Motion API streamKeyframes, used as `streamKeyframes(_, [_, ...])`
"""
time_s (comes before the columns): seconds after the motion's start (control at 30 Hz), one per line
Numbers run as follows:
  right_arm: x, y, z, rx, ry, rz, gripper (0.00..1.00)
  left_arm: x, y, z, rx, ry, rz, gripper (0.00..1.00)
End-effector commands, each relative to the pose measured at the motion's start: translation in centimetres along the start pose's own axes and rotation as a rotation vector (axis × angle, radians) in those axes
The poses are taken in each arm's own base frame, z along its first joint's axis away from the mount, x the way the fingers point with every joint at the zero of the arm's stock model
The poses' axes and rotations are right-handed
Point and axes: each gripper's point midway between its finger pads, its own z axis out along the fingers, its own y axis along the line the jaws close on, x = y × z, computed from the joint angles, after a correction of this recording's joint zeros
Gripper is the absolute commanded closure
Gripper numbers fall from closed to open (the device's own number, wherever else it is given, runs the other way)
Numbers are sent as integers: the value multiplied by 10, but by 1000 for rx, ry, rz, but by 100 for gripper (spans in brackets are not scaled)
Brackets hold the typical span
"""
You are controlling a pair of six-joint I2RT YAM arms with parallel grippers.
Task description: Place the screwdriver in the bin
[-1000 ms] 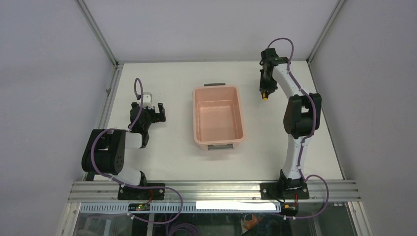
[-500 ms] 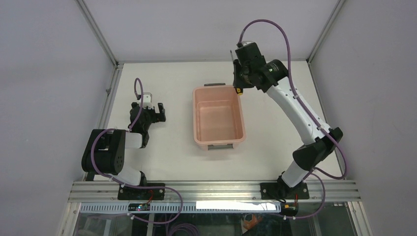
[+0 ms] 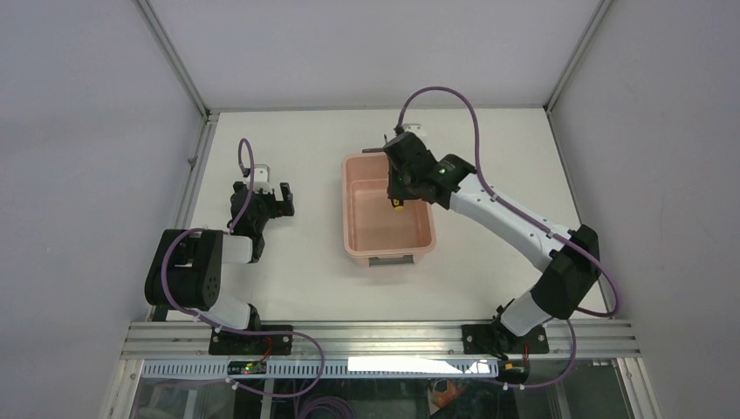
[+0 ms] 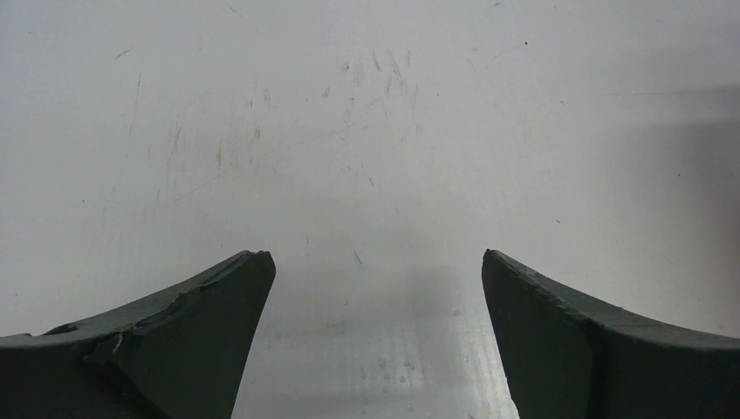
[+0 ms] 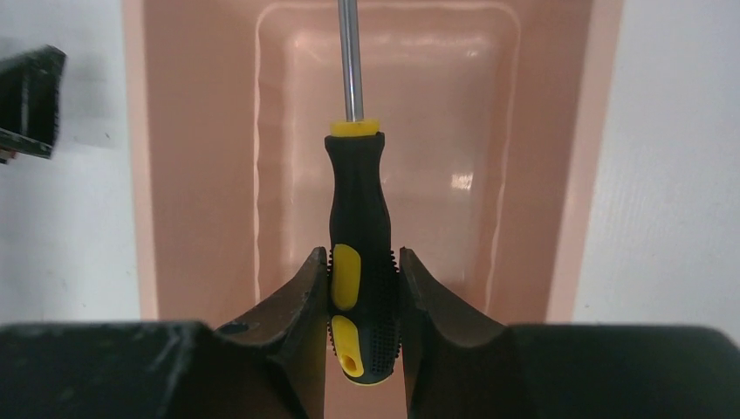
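My right gripper [image 3: 397,196] is shut on the screwdriver's [image 5: 359,229] yellow-and-black handle and holds it over the salmon-pink bin [image 3: 352,229], above its far half. In the right wrist view the gripper [image 5: 362,262] clamps the handle near its butt, and the thin metal shaft points along the bin [image 5: 545,157] floor, which holds nothing. In the top view only the yellow handle end [image 3: 397,206] and the shaft's tip show past the wrist. My left gripper [image 3: 277,198] is open and empty, low over the white table left of the bin. Its fingers [image 4: 192,323] stand wide apart.
The bin has a grey handle at the near end [image 3: 389,257] and one at the far end [image 3: 373,150]. Metal frame rails [image 3: 196,166] edge the white table [image 3: 489,271]. The right arm [image 3: 515,223] stretches across the table's right half.
My right arm has swung left from the far right of the table, carrying the screwdriver, and now holds it over the bin. The left arm has not moved.
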Motion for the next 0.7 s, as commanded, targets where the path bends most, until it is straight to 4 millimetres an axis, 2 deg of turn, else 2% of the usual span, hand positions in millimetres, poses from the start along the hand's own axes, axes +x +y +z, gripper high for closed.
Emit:
streamKeyframes(0.0, [6, 22, 19, -19, -74, 111, 95, -17, -6, 0, 19, -52, -16, 1])
streamKeyframes(0.13, [52, 23, 50, 11, -1, 107, 95, -17, -5, 0, 17, -53, -16, 1])
streamKeyframes(0.43, [125, 9, 106, 128, 179, 67, 93, -17, -5, 0, 17, -53, -16, 1])
streamKeyframes(0.57, [137, 2, 117, 176, 213, 51, 84, -17, -5, 0, 17, -53, -16, 1])
streamKeyframes(0.67, [134, -1, 118, 208, 209, 44, 69, -17, -5, 0, 17, -52, -16, 1])
